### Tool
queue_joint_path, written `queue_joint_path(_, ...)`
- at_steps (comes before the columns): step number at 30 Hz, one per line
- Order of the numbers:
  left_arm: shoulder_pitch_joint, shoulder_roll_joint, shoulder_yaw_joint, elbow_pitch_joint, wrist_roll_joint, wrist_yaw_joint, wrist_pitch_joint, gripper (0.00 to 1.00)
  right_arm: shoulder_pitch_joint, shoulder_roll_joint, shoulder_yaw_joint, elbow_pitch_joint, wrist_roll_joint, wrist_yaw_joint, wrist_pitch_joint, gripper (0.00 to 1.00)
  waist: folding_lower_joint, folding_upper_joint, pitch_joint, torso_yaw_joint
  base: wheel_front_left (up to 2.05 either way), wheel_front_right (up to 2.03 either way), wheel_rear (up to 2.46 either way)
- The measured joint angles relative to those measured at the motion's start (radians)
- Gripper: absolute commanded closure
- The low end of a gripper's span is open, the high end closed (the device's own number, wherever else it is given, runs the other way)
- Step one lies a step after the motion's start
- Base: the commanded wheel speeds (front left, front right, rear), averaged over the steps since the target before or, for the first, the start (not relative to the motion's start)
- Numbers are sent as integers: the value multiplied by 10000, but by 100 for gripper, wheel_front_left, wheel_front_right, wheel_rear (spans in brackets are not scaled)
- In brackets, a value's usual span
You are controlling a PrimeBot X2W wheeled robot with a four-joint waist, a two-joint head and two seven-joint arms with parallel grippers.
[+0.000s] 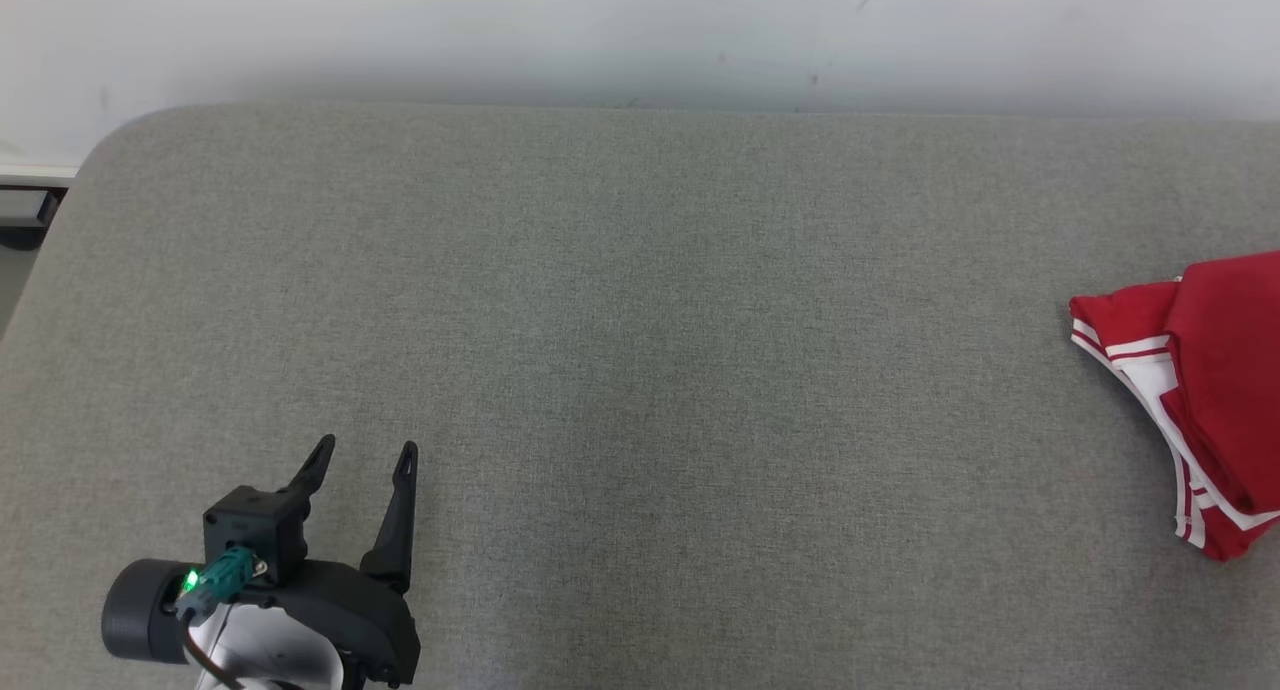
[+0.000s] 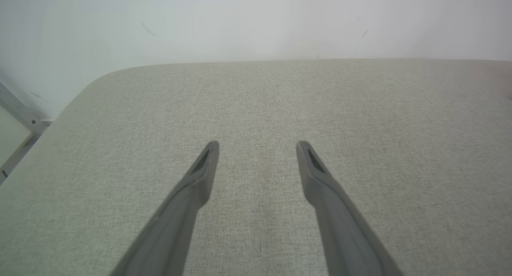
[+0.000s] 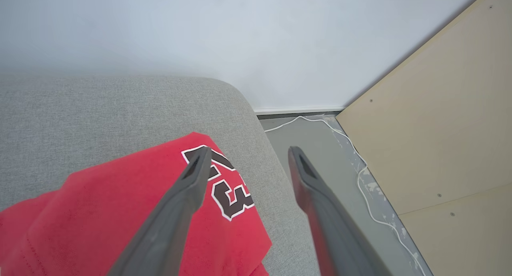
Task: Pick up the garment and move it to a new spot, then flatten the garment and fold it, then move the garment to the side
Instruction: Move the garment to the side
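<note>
The garment [image 1: 1210,370] is a red jersey with white trim, folded into a compact pile at the right edge of the grey table [image 1: 640,370]. In the right wrist view the garment [image 3: 120,212] shows dark numerals outlined in white and lies near the table's rounded corner. My right gripper [image 3: 247,154] hangs above that corner with its fingers spread, open and holding nothing. My left gripper [image 1: 365,455] rests over the table's front left, open and empty. The left wrist view has the left gripper [image 2: 258,146] over bare fabric.
A white wall [image 1: 640,30] runs behind the table. Right of the table's corner are grey floor [image 3: 316,148], a white cable [image 3: 360,176] and a beige panel [image 3: 440,120]. A metal frame [image 2: 20,112] stands off the table's left edge.
</note>
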Motion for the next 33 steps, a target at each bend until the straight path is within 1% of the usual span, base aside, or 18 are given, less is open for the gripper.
queue_joint_path(3,-9,-12,2,96,0,8,-8,0,1,428,-69,270,-29,0,-345,0,-1,0,-46,-31,0,0,0)
queue_joint_path(4,-38,-19,-2,159,2,8,-98,0,51,604,-69,347,107,0,-675,0,-2,-1,-117,-64,0,0,0)
queue_joint_path(6,-101,-13,-12,188,12,6,-173,0,239,755,79,336,366,25,-1151,0,-2,0,-209,-106,0,0,0)
queue_joint_path(8,-152,-13,13,194,27,8,-316,0,414,1043,-12,313,901,127,-1611,0,-2,0,-321,-153,0,0,0)
queue_joint_path(9,-151,-17,73,213,27,8,-441,0,548,1267,-21,184,1360,564,-2157,0,-2,0,-447,-209,0,0,0)
queue_joint_path(10,-151,-29,119,242,23,8,-506,0,569,1413,-63,111,1636,717,-2405,0,-2,-1,-516,-243,0,0,0)
queue_joint_path(11,-136,-198,311,502,-153,13,-848,0,842,1958,-23,-261,2683,1848,-3591,0,-3,-1,-915,-446,0,0,0)
queue_joint_path(13,-118,-267,374,606,-242,13,-989,0,1227,2115,121,-410,2849,2322,-4000,0,-2,-1,-1101,-539,0,0,0)
queue_joint_path(14,-111,-297,397,627,-297,13,-1032,0,1451,2234,171,-533,2924,2393,-4167,0,-3,-1,-1200,-588,0,0,0)
queue_joint_path(16,-86,-311,395,675,-301,13,-1149,0,1892,2520,282,-773,3120,2393,-4447,0,-3,-1,-1398,-687,0,0,0)
queue_joint_path(17,76,-322,466,679,-339,17,-1218,0,2285,2800,380,-1045,3296,2393,-4658,0,-3,-1,-1594,-791,0,0,0)
queue_joint_path(22,524,-431,771,782,-349,184,-1490,0,3342,3381,637,-1889,3856,2408,-5072,0,-4,-3,-2121,-1110,0,0,0)
queue_joint_path(25,601,-453,917,769,-326,201,-1557,0,3824,3465,809,-2100,4021,2479,-5170,0,-4,-3,-2336,-1246,0,0,0)
queue_joint_path(28,858,-485,968,761,-326,240,-1630,0,4289,3473,976,-2495,4096,2479,-5277,0,-4,-3,-2503,-1346,0,0,0)
queue_joint_path(29,959,-506,984,738,-357,274,-1628,0,4547,3530,1091,-2596,4328,2479,-5331,0,-4,-3,-2609,-1386,0,0,0)
queue_joint_path(33,1144,-525,982,727,-382,274,-1582,0,4923,3591,1384,-2824,4470,2481,-5384,0,-3,-3,-2623,-1337,0,0,0)
